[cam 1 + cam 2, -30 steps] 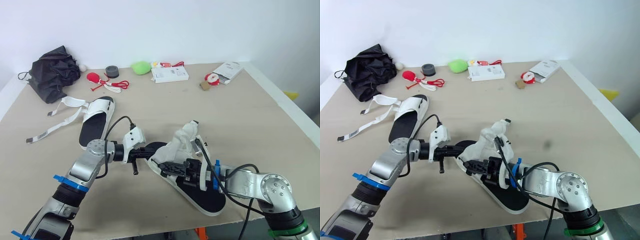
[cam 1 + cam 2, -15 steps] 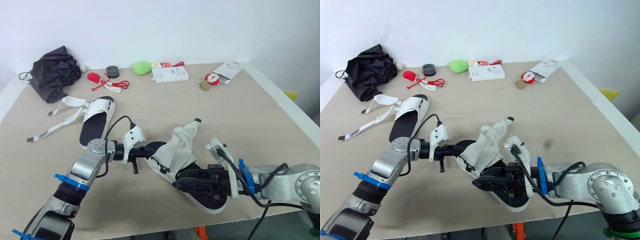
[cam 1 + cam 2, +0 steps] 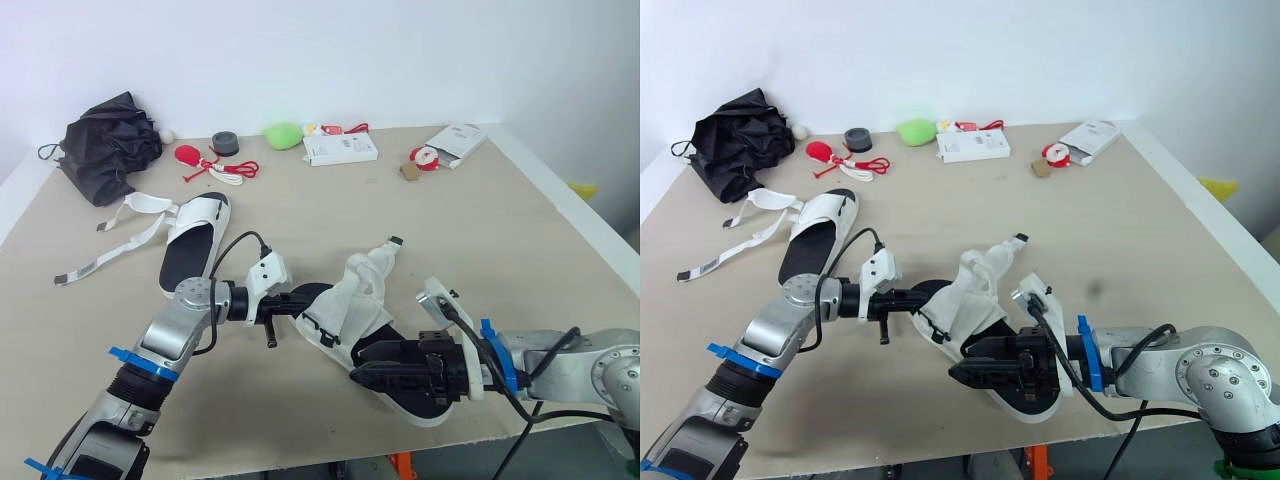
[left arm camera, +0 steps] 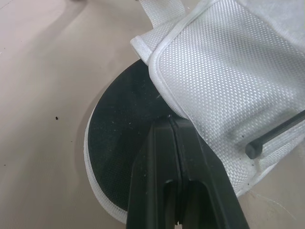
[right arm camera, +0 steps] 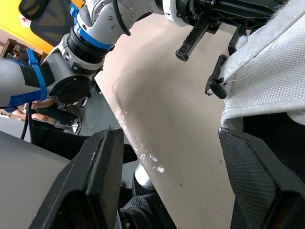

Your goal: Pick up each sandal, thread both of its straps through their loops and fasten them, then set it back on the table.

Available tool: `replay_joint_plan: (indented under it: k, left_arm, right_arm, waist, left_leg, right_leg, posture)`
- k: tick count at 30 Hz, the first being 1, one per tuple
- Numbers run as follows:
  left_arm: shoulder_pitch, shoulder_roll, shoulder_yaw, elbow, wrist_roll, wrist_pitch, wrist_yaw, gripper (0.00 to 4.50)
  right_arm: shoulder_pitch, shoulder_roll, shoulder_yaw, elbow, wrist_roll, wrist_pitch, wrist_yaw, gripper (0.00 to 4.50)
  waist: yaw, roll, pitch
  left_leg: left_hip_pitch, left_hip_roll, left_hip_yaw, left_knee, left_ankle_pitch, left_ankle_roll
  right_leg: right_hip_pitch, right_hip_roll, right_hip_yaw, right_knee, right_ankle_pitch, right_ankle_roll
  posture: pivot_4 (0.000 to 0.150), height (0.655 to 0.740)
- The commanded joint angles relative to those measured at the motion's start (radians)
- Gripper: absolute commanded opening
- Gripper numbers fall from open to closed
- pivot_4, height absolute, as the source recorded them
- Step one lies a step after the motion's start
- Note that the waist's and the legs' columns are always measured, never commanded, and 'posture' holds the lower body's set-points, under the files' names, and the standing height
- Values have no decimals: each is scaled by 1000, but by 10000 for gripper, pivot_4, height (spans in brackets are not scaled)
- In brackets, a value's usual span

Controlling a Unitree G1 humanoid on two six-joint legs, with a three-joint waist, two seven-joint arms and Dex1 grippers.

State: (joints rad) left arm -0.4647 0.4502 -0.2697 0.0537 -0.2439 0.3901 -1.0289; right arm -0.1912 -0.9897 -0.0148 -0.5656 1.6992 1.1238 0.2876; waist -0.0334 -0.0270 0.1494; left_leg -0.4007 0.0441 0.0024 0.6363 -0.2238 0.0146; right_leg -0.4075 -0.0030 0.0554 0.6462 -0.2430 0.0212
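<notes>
The near sandal (image 3: pixel 358 300) lies slantwise on the desk (image 3: pixel 480 220), its toe under the closed left claw (image 3: pixel 302 299), while the wide-spread right claw (image 3: pixel 358 365) hovers over its heel, the bunched straps (image 3: pixel 372 268) just ahead of it.

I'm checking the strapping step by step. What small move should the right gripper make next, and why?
Probably move the right gripper up to the near sandal's free strap end and close on it. The left gripper is shut at the sandal's toe, steadying it; the right is open over the heel, and that strap sticks up loose.
</notes>
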Motion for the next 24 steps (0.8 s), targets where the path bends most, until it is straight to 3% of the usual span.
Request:
replay_joint_plan:
  k: [1,3,6,9,18,21,24]
  left_arm:
    - [24,12,-30,48,44,24,14,0]
    - [25,8,-29,46,43,26,19,0]
    - [21,-1,-23,44,39,28,30,0]
    - [19,-6,-20,44,35,28,32,0]
    - [18,-5,-16,38,26,35,31,0]
    - [15,-10,-16,36,24,38,31,0]
    - [15,-12,-14,31,19,41,32,0]
  right_arm:
    - [3,-14,-24,-31,5,-16,16,34154]
    - [65,-44,-29,-75,12,16,69,34154]
    - [84,-55,117,-57,-160,95,90,34154]
    - [89,-49,130,-52,-227,77,117,34154]
    - [92,-50,93,-91,-215,60,207,34154]
    - [50,-41,258,-62,-471,115,95,34154]
    - [17,-5,279,39,-550,136,36,34154]
  waist:
    - [0,0,0]
    - [0,0,0]
    - [7,0,0]
    - [9,0,0]
    - [9,-3,1]
    - [9,-3,1]
    - [10,-9,-2]
  left_leg:
    - [0,0,0,0,0,0]
    - [0,0,0,0,0,0]
    - [0,-1,0,0,0,0]
    - [0,0,0,0,0,0]
    - [2,0,1,2,1,-2]
    - [1,0,1,2,1,-2]
    - [3,0,1,2,1,-2]
  right_leg:
    - [0,0,0,0,0,0]
    - [0,0,0,0,0,0]
    - [0,0,0,0,0,0]
    - [0,0,-1,0,0,0]
    - [1,0,2,0,-1,-1]
    - [1,0,2,0,0,-1]
    - [2,0,2,0,0,0]
  posture:
    - [1500,7400]
    - [1500,7400]
    - [1500,7400]
    - [1500,7400]
    - [1500,7400]
    - [1500,7400]
    - [1500,7400]
